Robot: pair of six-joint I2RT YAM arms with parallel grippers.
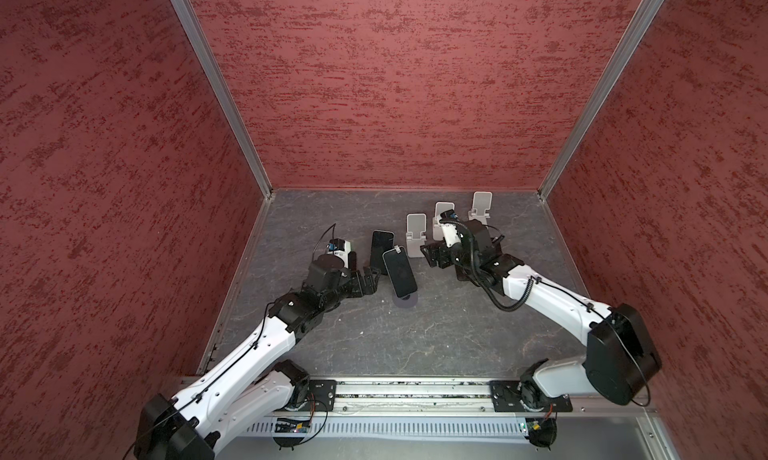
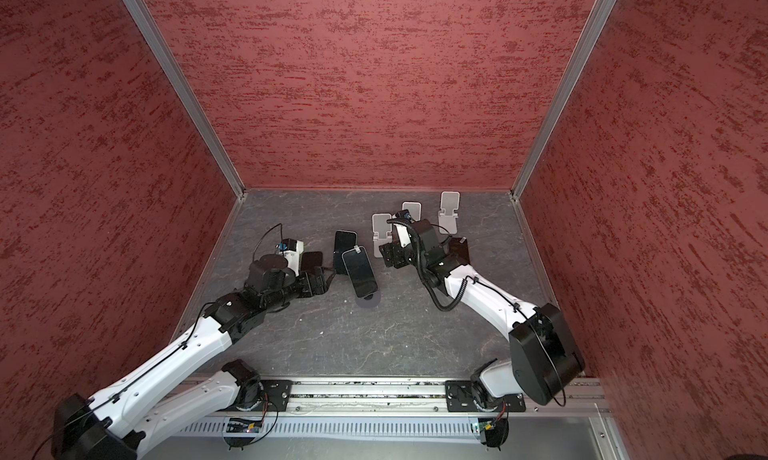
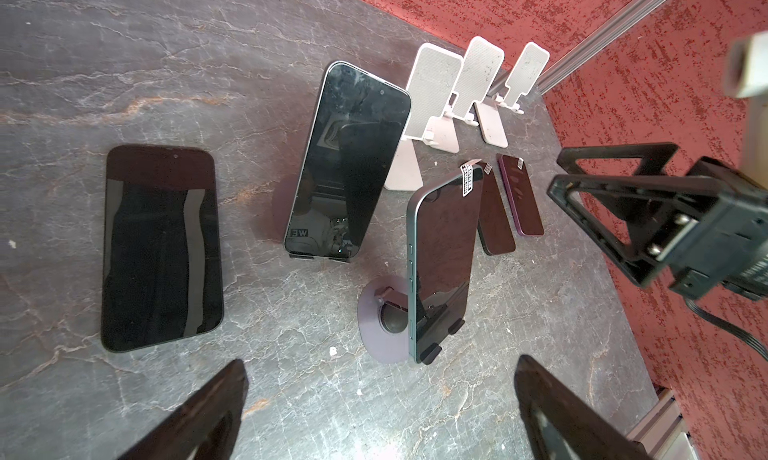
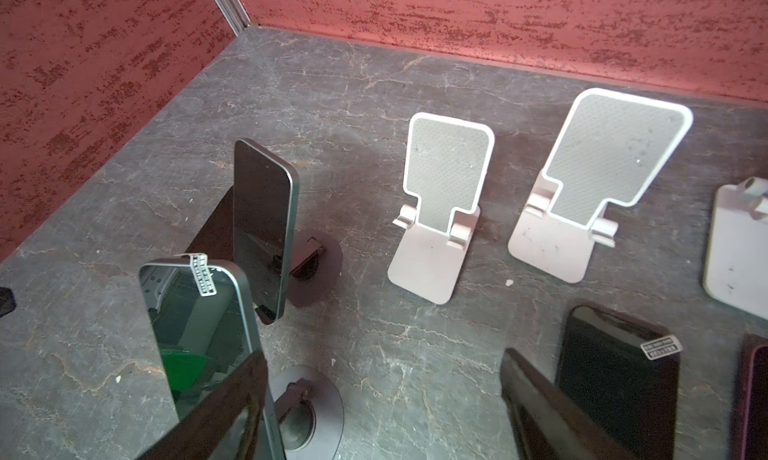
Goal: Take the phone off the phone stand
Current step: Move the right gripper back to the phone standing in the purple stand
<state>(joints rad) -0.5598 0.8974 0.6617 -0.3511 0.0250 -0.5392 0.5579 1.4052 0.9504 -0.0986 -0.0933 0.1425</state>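
Two dark phones stand propped on dark round-based phone stands mid-table. The nearer phone point(image 1: 400, 273) point(image 3: 444, 262) point(image 4: 199, 337) has a white sticker at its top edge and sits on a stand point(image 1: 406, 302) point(image 3: 376, 333). The farther phone point(image 1: 381, 243) point(image 3: 349, 162) point(image 4: 262, 221) sits behind it on its own stand point(image 4: 320, 266). My left gripper point(image 1: 370, 281) point(image 3: 380, 364) is open just left of the nearer phone, with bare table between its fingers. My right gripper point(image 1: 430, 255) point(image 4: 380, 366) is open to that phone's right. One of its fingers point(image 4: 245, 395) overlaps the phone's edge in the right wrist view.
Three empty pale pink stands point(image 1: 416, 233) point(image 4: 440, 212) stand in a row towards the back right. One phone point(image 3: 160, 245) lies flat by my left wrist. Two more flat phones point(image 3: 494, 216) point(image 4: 615, 374) lie under my right arm. Red walls point(image 1: 395, 104) close in three sides.
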